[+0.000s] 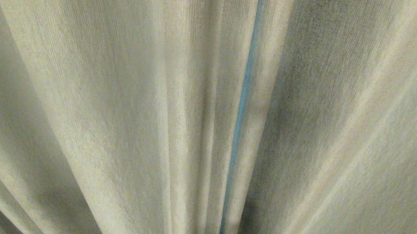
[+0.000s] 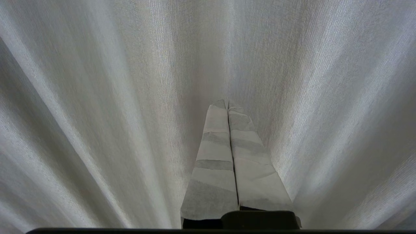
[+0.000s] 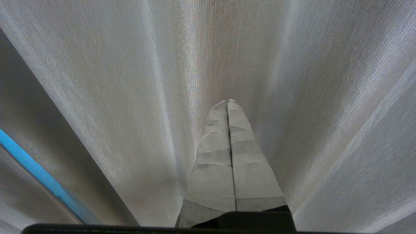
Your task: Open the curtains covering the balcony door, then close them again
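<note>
Thick beige-grey pleated curtains (image 1: 117, 96) fill the whole head view, drawn together. A narrow blue slit (image 1: 242, 109) runs down where the two drapes meet, just right of centre. Neither arm shows in the head view. In the left wrist view my left gripper (image 2: 227, 103) is shut, its tape-wrapped fingers pressed together with nothing between them, tips close to the curtains (image 2: 113, 97). My right gripper (image 3: 227, 102) is likewise shut and empty, pointing at the curtains (image 3: 292, 81). The balcony door is hidden behind the cloth.
A bright blue strip (image 3: 39, 172) shows at the edge of the right wrist view, where one drape ends beside another fold. Curtain folds take up everything else in all three views.
</note>
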### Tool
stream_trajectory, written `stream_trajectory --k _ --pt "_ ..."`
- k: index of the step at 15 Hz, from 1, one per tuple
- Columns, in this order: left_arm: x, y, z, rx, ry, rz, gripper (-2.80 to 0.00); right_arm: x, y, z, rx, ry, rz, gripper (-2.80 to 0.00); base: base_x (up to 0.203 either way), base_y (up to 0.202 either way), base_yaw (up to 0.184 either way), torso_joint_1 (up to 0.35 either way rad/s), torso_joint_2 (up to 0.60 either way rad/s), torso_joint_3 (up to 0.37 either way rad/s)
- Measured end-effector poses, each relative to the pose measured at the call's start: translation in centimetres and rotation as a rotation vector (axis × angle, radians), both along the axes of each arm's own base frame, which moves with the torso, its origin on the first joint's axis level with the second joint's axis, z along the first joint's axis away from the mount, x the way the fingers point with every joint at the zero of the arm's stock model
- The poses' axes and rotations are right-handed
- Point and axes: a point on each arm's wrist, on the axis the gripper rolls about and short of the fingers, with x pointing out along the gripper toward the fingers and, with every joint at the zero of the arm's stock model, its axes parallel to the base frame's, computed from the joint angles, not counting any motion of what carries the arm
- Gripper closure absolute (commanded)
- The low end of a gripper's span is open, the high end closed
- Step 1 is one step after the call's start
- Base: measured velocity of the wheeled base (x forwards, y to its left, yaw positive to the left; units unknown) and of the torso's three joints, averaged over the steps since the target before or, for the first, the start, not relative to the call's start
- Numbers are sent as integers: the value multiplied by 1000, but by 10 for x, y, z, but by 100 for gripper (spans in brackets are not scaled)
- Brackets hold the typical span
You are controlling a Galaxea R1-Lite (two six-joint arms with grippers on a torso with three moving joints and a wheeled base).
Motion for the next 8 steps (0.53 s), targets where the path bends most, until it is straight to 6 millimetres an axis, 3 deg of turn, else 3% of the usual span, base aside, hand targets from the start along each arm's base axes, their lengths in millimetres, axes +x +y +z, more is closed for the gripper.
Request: stream_trajectory --k 8 --pt "0 0 0 0 0 0 0 0 0 0 0 0 0 0 0 0 0 0 0 0"
